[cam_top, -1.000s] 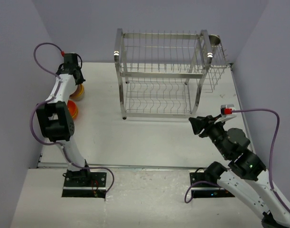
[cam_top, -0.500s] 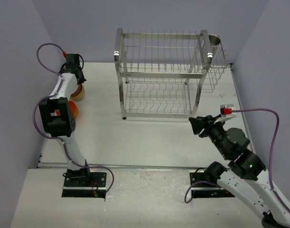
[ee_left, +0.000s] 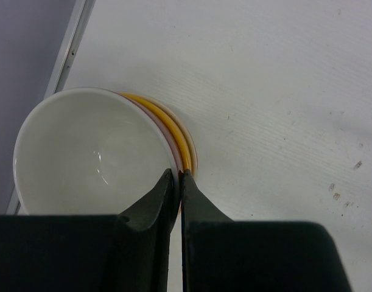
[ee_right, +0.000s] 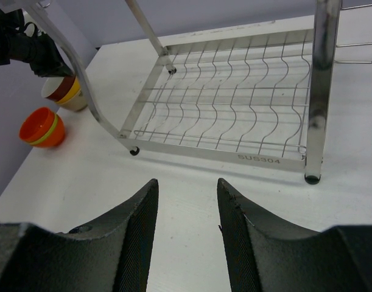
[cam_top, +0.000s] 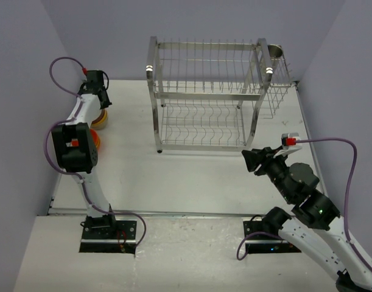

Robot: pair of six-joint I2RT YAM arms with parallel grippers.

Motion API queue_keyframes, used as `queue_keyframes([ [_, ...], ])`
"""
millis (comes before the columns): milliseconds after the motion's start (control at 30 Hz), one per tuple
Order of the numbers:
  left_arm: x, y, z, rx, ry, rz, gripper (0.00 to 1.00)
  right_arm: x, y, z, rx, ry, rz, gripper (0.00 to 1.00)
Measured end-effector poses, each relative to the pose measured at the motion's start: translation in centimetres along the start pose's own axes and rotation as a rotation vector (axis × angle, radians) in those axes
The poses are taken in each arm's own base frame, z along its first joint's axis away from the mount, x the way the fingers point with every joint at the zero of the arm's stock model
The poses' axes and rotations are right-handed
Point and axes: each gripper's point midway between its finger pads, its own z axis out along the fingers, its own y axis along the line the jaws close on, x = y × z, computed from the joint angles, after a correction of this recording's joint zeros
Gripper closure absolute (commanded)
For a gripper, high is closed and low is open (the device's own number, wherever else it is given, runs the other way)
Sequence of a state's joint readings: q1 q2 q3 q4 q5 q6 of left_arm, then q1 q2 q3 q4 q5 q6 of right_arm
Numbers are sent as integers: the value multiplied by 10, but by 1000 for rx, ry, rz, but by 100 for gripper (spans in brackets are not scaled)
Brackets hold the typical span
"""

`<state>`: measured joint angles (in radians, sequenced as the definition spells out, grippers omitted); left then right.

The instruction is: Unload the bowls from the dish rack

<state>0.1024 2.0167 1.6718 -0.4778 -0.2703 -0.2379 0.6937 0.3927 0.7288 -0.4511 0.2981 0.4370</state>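
The top camera looks down from high at the near edge over the white table [cam_top: 192, 176]. The left wrist camera sits close above stacked round plastic bowls [ee_left: 94, 152]; the low right wrist camera, facing the steel wire dish rack [ee_right: 322, 61], sees them from afar.

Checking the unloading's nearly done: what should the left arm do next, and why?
Probably open the jaws of the left gripper: they look pinched on the rim of the whitish bowl, already nested on the stack; the dish rack shows no bowls.
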Motion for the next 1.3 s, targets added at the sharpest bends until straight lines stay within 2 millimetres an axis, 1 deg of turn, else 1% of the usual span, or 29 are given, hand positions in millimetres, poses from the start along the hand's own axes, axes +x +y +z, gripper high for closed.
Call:
queue_keyframes([
  [33, 0, 0, 0, 0, 0, 1, 90, 0, 0, 0, 0, -1, 0, 55],
  [100, 0, 0, 0, 1, -1, 4, 83, -1, 0, 0, -1, -2, 1, 55],
  [133, 0, -1, 0, 0, -1, 8, 76, -1, 0, 0, -1, -2, 1, 55],
  [200, -1, -1, 0, -3, -6, 17, 71, -1, 0, 0, -1, -2, 1, 55],
  [233, -2, -1, 0, -5, -9, 17, 65, -1, 0, 0, -1, -2, 1, 55],
  [333, -3, -2, -1, -12, -15, 23, 59, -1, 0, 0, -1, -3, 1, 55],
  [467, -6, -3, -5, -20, -29, 23, 54, -1, 0, 0, -2, -3, 1, 55],
  [600, -16, 0, -23, -27, -75, 11, 51, -1, 1, 0, -2, -3, 1, 55],
  [700, -33, 3, -47, -24, -143, -12, 50, -1, 1, 0, -2, -3, 1, 55],
  [800, -56, 8, -80, -21, -231, -51, 49, -1, 0, 0, -2, -3, 0, 53],
  [933, -87, 11, -139, 11, -375, -112, 47, 0, 0, 0, 0, -1, -3, 48],
  [967, -92, 11, -153, 25, -405, -128, 44, -1, 0, 1, 1, -2, -3, 32],
  [1000, -95, 11, -168, 40, -436, -144, 43, -1, 0, 1, 2, -3, -2, 25],
  [1033, -97, 9, -181, 59, -464, -155, 41, 0, -1, 1, 7, -2, -1, 22],
  [1067, -97, 8, -193, 80, -487, -167, 30, 0, -2, 1, 12, -2, -3, 17],
  [1100, -95, 5, -204, 100, -503, -169, 24, 0, -3, 2, 19, -2, -5, 16],
  [1133, -92, 0, -215, 128, -521, -172, 23, 0, -4, 3, 28, 0, -8, 15],
  [1167, -88, -4, -223, 151, -529, -173, 14, 1, -5, 3, 32, 2, -9, 13],
  [1200, -83, -9, -230, 174, -533, -168, 9, 1, -6, 4, 39, 5, -10, 12],
  [1233, -76, -15, -235, 199, -532, -160, 0, 2, -7, 4, 46, 10, -12, 12],
  [1300, -61, -22, -240, 238, -517, -148, 0, 0, -10, 5, 65, 7, -14, 9],
])
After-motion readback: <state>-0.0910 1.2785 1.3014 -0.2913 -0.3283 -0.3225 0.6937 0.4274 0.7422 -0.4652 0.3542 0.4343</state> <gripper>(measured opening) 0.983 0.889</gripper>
